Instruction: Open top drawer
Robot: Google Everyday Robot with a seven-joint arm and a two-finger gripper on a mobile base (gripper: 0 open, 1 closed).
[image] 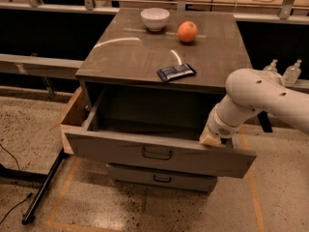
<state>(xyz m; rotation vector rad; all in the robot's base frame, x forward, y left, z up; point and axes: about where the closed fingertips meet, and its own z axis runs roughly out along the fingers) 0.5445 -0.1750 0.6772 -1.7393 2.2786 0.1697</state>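
Currently one hand (211, 138) at open top drawer (116, 151) rim, grip unclear; one bowl (155, 18), one orange (187, 32).

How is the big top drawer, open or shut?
Open. The top drawer sticks well out of the cabinet, its dark inside showing. The gripper is at its front's top edge.

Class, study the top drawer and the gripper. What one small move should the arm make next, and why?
Probably keep pulling the top drawer further out. The drawer stands far out, with its inside open to view. The gripper sits at the right end of the front panel's top edge, so more pulling can open the drawer further.
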